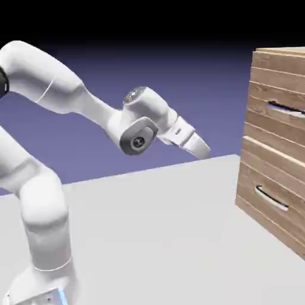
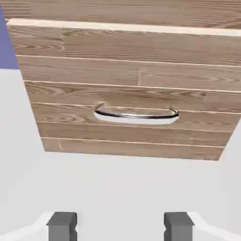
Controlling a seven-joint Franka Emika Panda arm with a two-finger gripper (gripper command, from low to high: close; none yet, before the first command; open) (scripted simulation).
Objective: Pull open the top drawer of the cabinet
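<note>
The cabinet (image 1: pixel 277 71) of light-brown planks stands at the exterior view's right edge. Its top drawer (image 1: pixel 268 116) is flush with the front, its thin silver handle (image 1: pixel 286 109) partly cut off by the frame. My gripper (image 1: pixel 202 149) hangs in the air well to the left of the cabinet, slanting down toward it, a little lower than that handle. In the hand view my gripper (image 2: pixel 120 228) is open, with bare table between the grey fingertips (image 2: pixel 62 226). Only a strip of the top drawer (image 2: pixel 122 12) shows along that view's upper edge.
The lower drawer front (image 2: pixel 132 89) fills the hand view's middle, with its curved silver handle (image 2: pixel 136 114) centred ahead. The same lower drawer (image 1: pixel 262 190) and its handle (image 1: pixel 271 198) sit under the top one. Grey table (image 1: pixel 155 238) lies between arm and cabinet.
</note>
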